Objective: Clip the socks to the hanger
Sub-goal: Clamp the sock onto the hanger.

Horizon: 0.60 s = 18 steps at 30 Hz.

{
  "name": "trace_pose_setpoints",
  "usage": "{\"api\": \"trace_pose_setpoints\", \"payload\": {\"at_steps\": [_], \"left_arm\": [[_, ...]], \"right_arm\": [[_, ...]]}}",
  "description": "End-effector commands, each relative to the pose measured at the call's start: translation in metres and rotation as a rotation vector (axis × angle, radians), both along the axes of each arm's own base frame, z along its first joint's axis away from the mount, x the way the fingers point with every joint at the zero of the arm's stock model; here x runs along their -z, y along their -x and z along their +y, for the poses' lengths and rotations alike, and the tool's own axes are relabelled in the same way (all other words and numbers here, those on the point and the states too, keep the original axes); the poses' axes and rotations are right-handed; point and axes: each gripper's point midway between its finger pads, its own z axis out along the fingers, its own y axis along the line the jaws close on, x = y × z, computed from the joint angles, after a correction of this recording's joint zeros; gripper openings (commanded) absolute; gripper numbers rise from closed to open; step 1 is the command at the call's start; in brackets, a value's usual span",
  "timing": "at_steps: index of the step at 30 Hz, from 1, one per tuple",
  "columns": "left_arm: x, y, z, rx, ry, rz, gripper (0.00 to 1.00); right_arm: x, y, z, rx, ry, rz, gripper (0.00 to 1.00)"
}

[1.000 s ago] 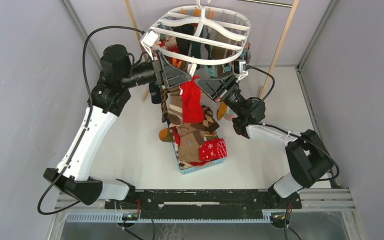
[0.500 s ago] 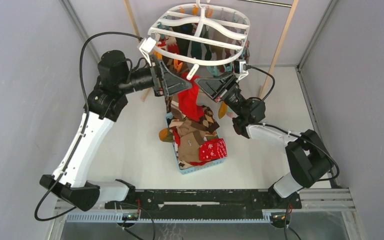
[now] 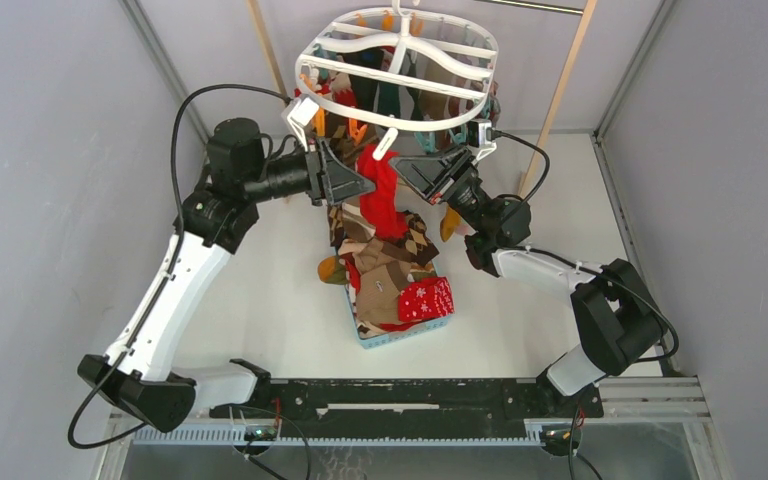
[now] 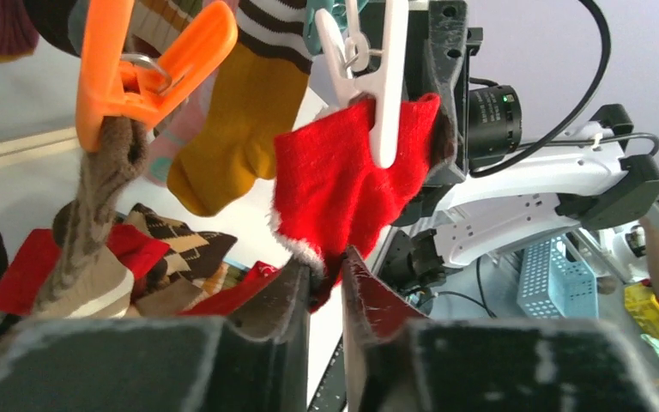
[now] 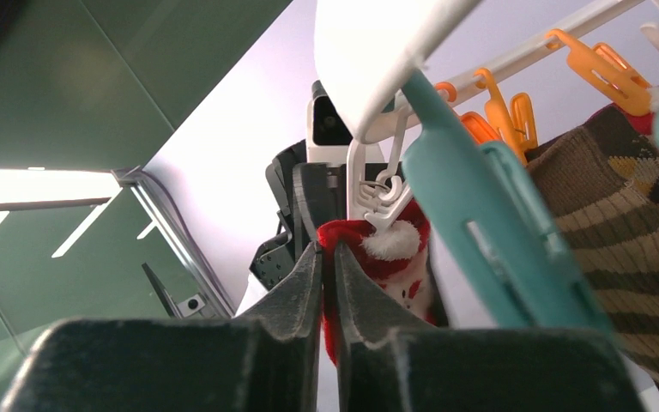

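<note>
Red sock [image 3: 380, 195], pegged by a white clothespin [image 4: 386, 103] under the hanger's [image 3: 415, 122] near rim, hung long axis downward between both arms, the left tool [image 4: 326, 279] closing on its upper part, the right tool [image 5: 326, 257] pinched shut on its top edge beside that peg.

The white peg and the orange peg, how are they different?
The white peg grips the red sock; the orange peg grips a brown knitted sock. The left gripper is closing on the white peg's sock, not the orange peg's. Both pegs are clamped on socks.
</note>
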Motion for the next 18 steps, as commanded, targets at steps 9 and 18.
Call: {"api": "trace_pose_setpoints", "payload": {"at_steps": [9,18], "left_arm": [[-0.016,0.006,0.022,-0.051,-0.059,-0.143,0.0],[-0.022,0.011,0.027,-0.058,-0.078,-0.156,0.0]], "right_arm": [[0.033,0.011,-0.02,0.28,0.348,-0.044,0.53],[0.066,0.0,-0.064,0.483,0.524,0.023,0.72]]}}
